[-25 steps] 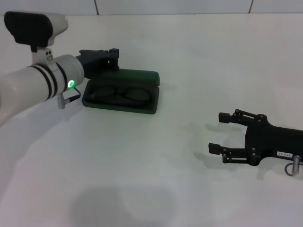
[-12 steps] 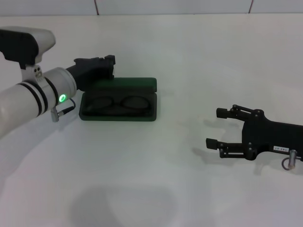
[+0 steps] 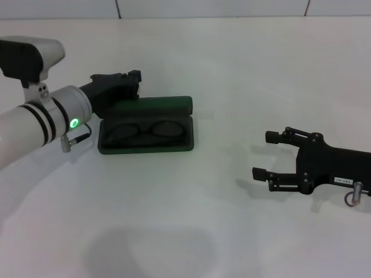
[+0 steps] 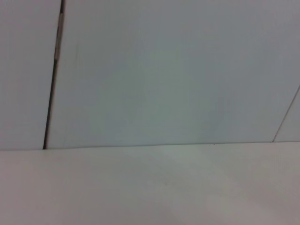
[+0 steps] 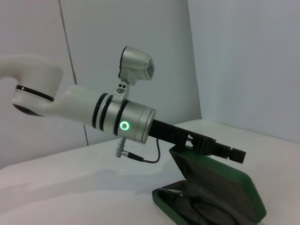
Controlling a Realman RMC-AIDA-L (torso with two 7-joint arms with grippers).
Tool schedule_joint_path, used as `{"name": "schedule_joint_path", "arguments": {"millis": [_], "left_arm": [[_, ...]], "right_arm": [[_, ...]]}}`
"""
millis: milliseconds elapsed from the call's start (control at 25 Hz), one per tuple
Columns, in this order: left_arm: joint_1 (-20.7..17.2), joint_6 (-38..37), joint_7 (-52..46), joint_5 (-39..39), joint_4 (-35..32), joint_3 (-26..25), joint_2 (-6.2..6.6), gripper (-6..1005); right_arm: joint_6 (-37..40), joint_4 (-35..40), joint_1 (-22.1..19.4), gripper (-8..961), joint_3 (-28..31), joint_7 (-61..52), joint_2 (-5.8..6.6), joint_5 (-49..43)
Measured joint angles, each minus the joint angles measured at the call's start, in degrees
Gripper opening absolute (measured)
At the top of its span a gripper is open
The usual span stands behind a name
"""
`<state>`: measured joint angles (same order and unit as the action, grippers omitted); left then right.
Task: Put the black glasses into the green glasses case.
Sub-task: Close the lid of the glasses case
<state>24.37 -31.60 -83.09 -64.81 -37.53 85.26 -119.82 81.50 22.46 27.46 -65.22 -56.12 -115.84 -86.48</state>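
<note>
Two grippers over a white table point(image 3: 232, 69). On the left, left gripper point(image 3: 132, 83) at the raised lid of the green glasses case point(image 3: 145, 133); finger gap impossible to tell. Inside the case, black glasses point(image 3: 142, 128), long axis left to right. On the right, well apart, right gripper point(image 3: 265, 155), fingers spread, holding nothing. Small label unreadable.

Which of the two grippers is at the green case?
The left gripper, at the green glasses case lid. The right gripper hangs apart above the table.
</note>
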Motion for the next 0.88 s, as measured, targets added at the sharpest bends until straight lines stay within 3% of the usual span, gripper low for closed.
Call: {"name": "schedule_joint_path", "arguments": {"millis": [880], "left_arm": [[-1.9,-3.7,0.2,-0.3,-0.3,-0.7,0.12,1]], "right_arm": [[-1.3,0.0,1.0,880,-0.2,0.0,0.00,0.0]]}}
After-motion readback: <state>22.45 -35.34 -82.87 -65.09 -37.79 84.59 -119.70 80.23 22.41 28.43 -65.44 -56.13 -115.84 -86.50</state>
